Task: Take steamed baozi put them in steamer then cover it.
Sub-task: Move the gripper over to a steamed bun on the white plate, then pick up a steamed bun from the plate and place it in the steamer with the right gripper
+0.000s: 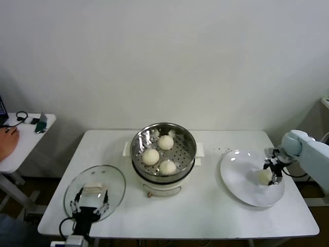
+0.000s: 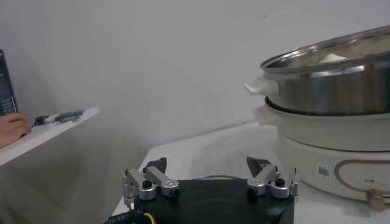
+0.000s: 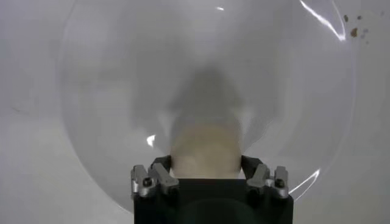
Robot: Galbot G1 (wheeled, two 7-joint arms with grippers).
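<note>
Three steamed baozi (image 1: 165, 142) lie in the steel steamer (image 1: 190, 141) at the table's middle. The fourth baozi (image 1: 264, 176) is on the white plate (image 1: 239, 180) at the right. My right gripper (image 1: 272, 172) is down on it. In the right wrist view the fingers (image 3: 159, 170) press both sides of this baozi (image 3: 204, 149), just over the plate (image 3: 122, 91). The glass cover (image 1: 110, 177) with its white handle lies flat at the front left. My left gripper (image 1: 90, 206) is open and empty at the cover's near edge. It also shows in the left wrist view (image 2: 207, 170), with the steamer (image 2: 341, 79) beyond it.
A small side table (image 1: 25, 136) with cables and a person's hand stands at the far left. A few dark crumbs (image 1: 223, 150) lie on the table behind the plate. The wall runs close behind the table.
</note>
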